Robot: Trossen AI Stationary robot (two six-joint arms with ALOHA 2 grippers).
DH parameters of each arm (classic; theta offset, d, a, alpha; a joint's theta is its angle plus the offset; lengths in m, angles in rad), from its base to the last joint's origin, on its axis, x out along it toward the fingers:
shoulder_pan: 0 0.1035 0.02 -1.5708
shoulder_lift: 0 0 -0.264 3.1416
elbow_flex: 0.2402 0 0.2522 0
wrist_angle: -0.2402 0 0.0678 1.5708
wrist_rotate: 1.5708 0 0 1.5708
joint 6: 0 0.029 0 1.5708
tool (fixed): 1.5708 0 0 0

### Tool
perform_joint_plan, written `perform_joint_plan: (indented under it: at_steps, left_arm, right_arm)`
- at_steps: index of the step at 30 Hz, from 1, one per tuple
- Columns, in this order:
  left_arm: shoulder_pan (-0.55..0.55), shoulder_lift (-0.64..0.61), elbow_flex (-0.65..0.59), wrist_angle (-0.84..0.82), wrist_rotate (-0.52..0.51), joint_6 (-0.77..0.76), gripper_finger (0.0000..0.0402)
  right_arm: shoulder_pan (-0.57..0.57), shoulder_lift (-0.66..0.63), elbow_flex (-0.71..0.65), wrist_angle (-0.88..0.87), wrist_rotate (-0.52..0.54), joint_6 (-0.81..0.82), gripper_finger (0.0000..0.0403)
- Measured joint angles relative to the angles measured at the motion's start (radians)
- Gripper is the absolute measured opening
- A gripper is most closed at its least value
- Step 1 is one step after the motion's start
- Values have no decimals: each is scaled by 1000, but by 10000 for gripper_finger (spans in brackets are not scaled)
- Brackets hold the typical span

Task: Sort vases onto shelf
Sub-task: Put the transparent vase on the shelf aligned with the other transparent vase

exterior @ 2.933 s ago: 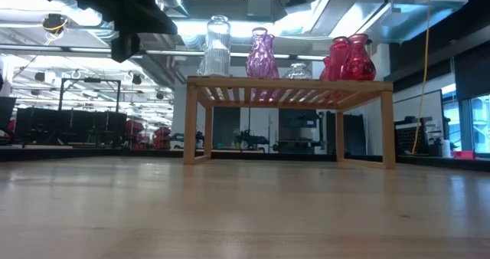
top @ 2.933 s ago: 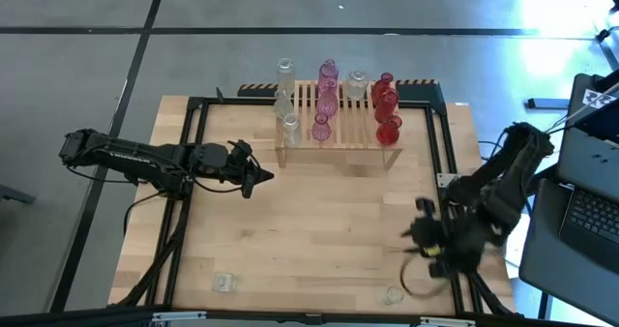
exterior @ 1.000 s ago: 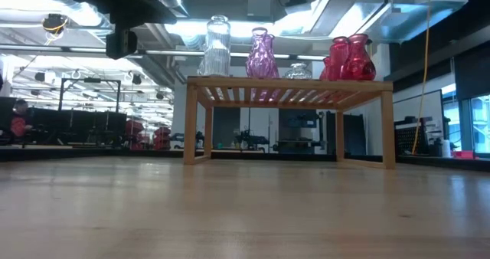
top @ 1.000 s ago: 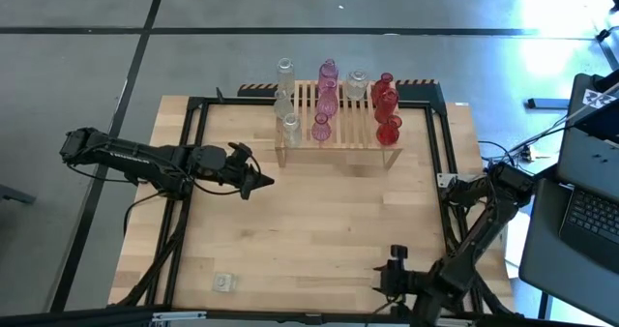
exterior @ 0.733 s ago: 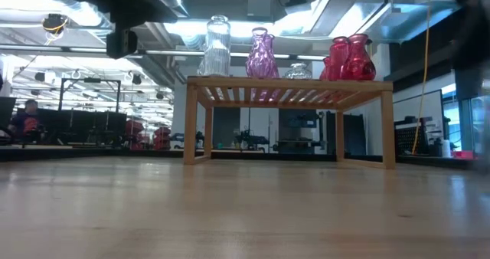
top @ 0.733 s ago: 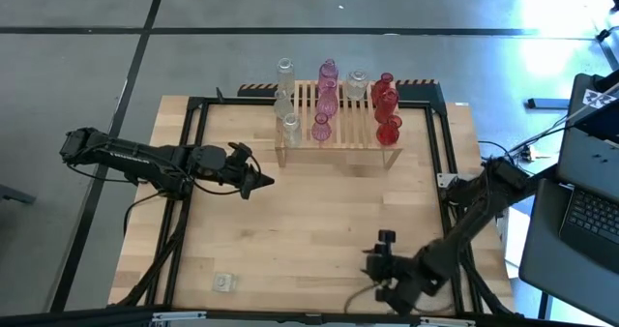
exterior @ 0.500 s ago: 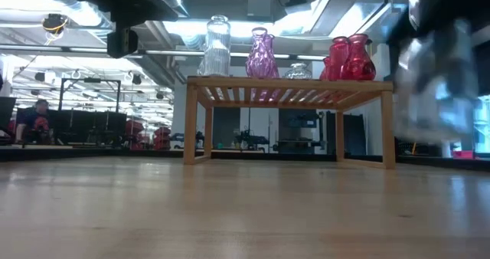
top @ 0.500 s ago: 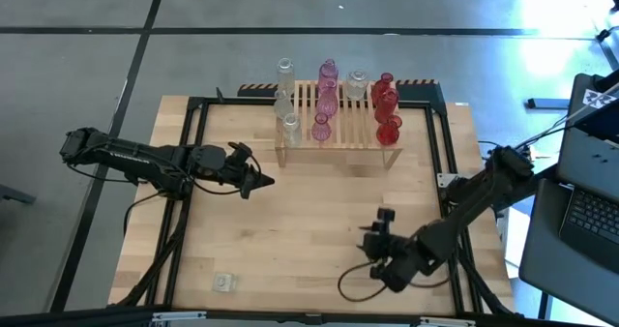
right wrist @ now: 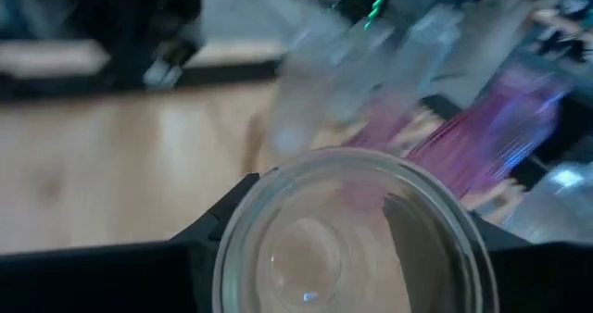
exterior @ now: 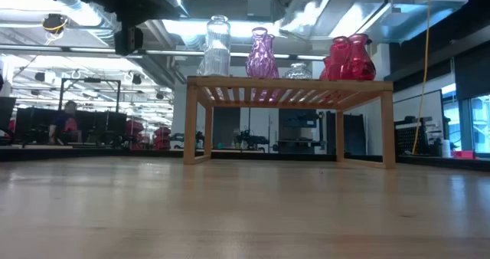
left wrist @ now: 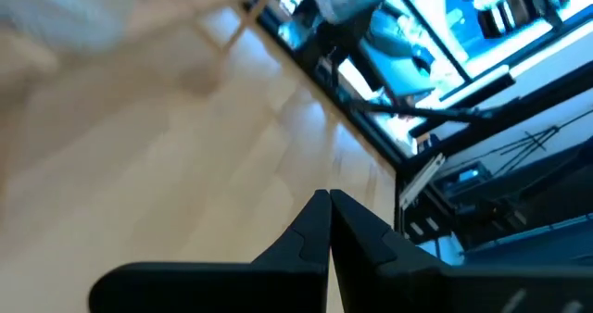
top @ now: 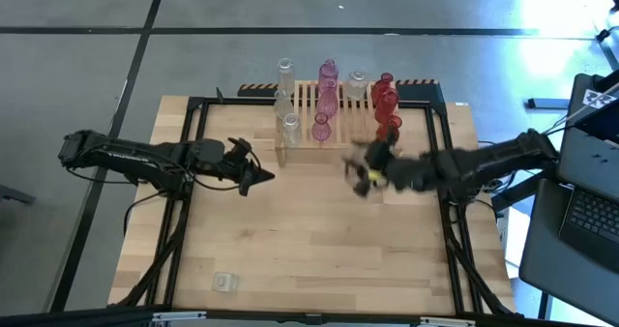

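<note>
The light wooden shelf [top: 334, 133] stands at the table's far edge, with clear, pink and red vases upright on its slats [exterior: 287, 90]. My right gripper [top: 366, 169] hovers just in front of the shelf, shut on a clear glass vase [right wrist: 343, 239]. Another small clear vase [top: 224, 282] sits on the table near its near-left corner. My left gripper [top: 261, 177] hangs shut over the table's left half, touching nothing [left wrist: 329, 202]. My right gripper pinches the clear vase between its two fingers, one on each side of the round glass wall [right wrist: 232, 248]. A round end of the vase faces the wrist camera. The vase is lifted clear of the table, well above the height of the shelf top.
A black metal frame [top: 193, 153] runs along the table's left, right and far sides. Bare planks [top: 319, 240] stretch between the shelf and the near edge. A laptop [top: 590, 201] stands off the table's right side. A person sits far back in the room [exterior: 69, 117].
My right arm has swung from the table's near-right edge up and toward the far edge, carrying the clear vase to just in front of the shelf. The move is fast; the gripper shows blurred.
</note>
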Motion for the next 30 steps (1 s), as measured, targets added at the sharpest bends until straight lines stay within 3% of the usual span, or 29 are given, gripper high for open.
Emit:
perform_joint_plan:
  at_steps: [4,15,22,30]
  left_arm:
    - [36,-25,6,-18,4,48,0]
    - [96,-77,6,-49,1,110,0]
    - [122,-78,6,-48,1,126,0]
    - [123,-78,6,-48,1,131,0]
  right_arm:
    - [-173,-9,49,14,-75,-65,168]
    - [-443,115,340,-336,-311,-166,168]
    - [-544,202,399,-372,-400,-141,168]
    - [-578,243,400,-361,-385,-125,168]
